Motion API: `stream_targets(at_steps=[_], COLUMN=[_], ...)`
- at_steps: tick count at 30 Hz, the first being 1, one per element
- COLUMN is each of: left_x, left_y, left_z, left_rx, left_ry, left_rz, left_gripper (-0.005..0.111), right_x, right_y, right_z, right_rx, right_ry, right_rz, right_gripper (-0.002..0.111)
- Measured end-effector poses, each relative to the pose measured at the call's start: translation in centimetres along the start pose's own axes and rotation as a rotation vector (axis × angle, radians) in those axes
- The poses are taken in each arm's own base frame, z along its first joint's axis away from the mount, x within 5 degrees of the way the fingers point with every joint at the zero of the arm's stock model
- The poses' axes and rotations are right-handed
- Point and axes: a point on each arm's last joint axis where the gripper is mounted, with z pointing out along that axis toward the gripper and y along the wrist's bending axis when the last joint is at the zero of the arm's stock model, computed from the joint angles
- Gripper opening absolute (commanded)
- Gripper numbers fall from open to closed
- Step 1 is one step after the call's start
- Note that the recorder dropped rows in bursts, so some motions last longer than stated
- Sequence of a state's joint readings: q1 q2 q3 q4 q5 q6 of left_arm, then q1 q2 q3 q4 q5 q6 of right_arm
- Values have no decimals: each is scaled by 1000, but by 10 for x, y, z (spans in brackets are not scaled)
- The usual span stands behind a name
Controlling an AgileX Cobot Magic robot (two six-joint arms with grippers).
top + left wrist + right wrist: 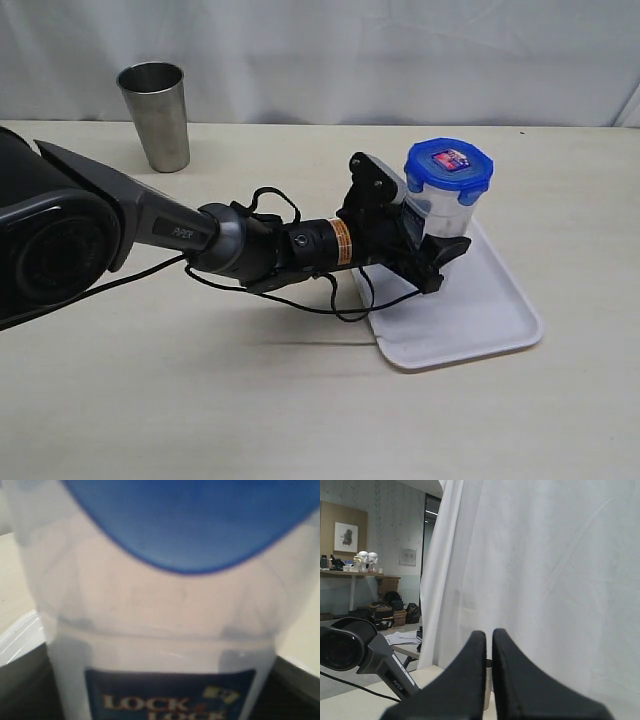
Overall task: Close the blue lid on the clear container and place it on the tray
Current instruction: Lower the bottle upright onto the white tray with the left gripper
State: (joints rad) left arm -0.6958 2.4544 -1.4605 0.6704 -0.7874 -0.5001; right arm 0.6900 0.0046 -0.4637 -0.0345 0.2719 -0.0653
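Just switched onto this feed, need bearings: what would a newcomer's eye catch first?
The clear container, its blue lid on, sits in the left gripper over the white tray. A steel cup stands alone at the back left of the table. The right gripper is shut, facing a white curtain.

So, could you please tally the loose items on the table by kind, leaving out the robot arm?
Steel cup: 1
Clear container: 1
Blue lid: 1
White tray: 1
Total: 4
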Motion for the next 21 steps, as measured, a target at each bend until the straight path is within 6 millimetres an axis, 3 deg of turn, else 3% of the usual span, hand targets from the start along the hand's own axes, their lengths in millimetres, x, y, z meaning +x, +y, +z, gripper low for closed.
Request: stream_targets(at_steps=[3, 5, 21], left_x=[0, 0, 4], left_y=[0, 0, 2], left_z=[0, 0, 0], left_rx=[1, -5, -22], left_ry=[1, 5, 44], left_rz=[5, 2, 3], left_gripper=[95, 105, 105], right_x=[0, 0, 0], right_y=[0, 0, 0], right_z=[0, 0, 0], right_rx=[0, 0, 23], right_ry=[0, 0, 2], right_rz=[0, 0, -7], right_gripper=[5, 5, 5])
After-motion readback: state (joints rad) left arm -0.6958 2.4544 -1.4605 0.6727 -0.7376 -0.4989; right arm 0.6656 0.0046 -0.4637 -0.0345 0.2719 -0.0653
